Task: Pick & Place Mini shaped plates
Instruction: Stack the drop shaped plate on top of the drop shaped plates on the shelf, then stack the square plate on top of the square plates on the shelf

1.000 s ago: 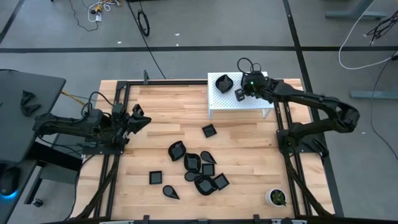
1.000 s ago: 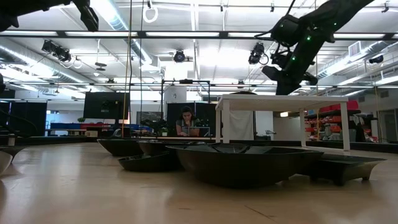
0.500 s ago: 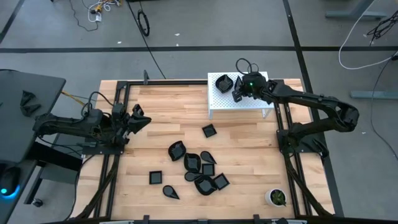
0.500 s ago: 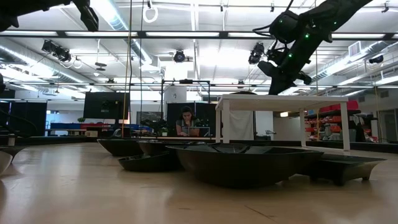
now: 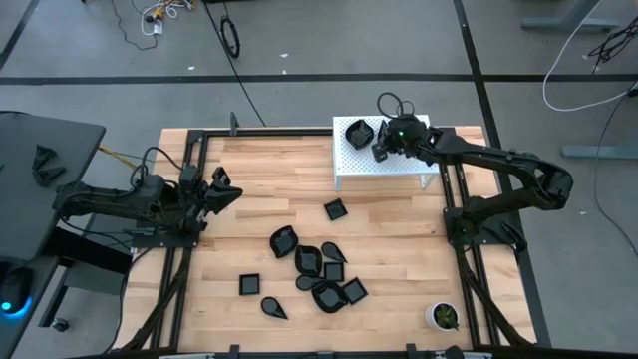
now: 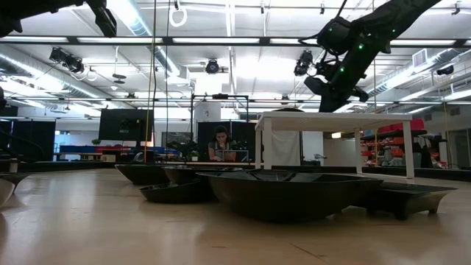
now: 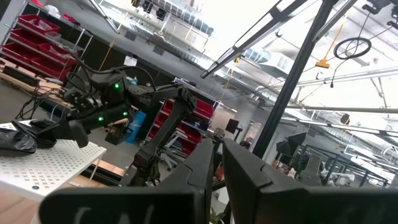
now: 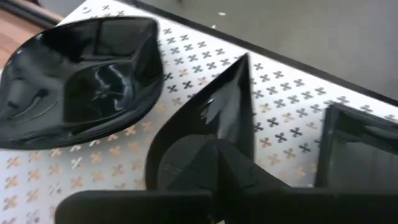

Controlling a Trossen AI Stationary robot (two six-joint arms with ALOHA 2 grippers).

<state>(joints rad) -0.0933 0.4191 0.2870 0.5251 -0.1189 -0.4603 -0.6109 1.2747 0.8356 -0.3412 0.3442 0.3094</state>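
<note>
Pinched tight on a teardrop plate (image 8: 214, 130), the right gripper (image 5: 383, 147) hangs over the little white stand (image 5: 399, 165) at the far edge of the table (image 5: 259, 189). The wrist view shows its dark fingers (image 8: 205, 165) squeezed on the plate's rim, with the pointed tip sticking out over the dotted top.

Two more plates are already on the stand. A rounded plate (image 8: 81, 81) sits near its left end, close to the teardrop plate. A square plate (image 8: 357, 146) lies just on the other side. So the held plate has only a small gap to go into.

That is the tricky part. If the plate comes down a bit crooked, it may bump the rounded plate or land on top of the square one. These plates are shiny and slippery, so a bump could push one toward the stand's edge and off it. The grip is only on the thin rim, so the plate could also tip or slide out before it is down flat.

The left gripper (image 5: 221, 189) waits by the left edge of the table, fingers almost together and holding nothing.

Many more plates, the loose pile (image 5: 319, 269), wait in the middle of the table toward the near edge. A white cup (image 5: 442, 316) stands at the near right corner.
</note>
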